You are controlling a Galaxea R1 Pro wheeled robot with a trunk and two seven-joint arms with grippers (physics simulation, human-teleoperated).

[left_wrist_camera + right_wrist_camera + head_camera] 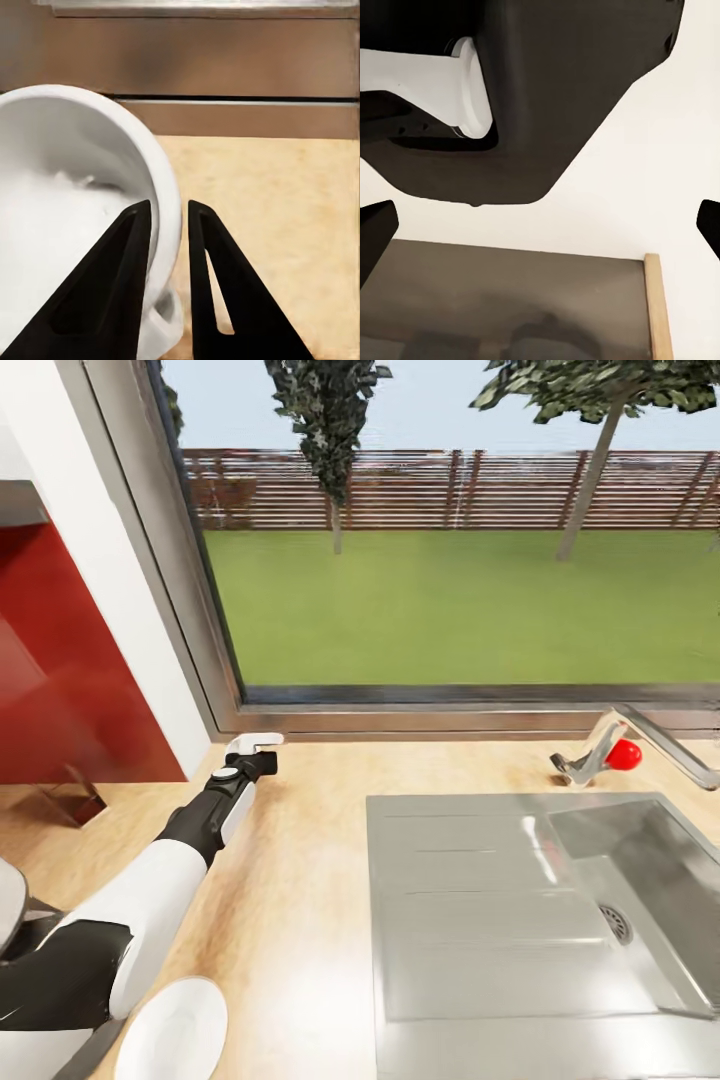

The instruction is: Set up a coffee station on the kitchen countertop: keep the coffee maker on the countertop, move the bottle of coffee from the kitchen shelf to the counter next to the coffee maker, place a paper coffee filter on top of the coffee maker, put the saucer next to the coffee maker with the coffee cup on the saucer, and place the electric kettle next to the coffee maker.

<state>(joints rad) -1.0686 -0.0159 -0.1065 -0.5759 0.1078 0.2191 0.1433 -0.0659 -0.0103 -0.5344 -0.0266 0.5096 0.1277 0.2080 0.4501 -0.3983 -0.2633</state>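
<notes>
Left jaws (169, 247) nearly closed, pinching coffee cup (67, 225) rim, right jaws wide apart

Wood, steel and glossy white on show
Light-wood kitchen countertop (300, 900) looks smooth and matt; the sink (480, 920) gleams brushed steel; the coffee cup (75, 210) shines glossy white between matt black fingers (217, 292).

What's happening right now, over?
Left gripper clamped on cup rim, over counter by window. Right gripper open. Saucer near edge. Nothing blocking.
</notes>
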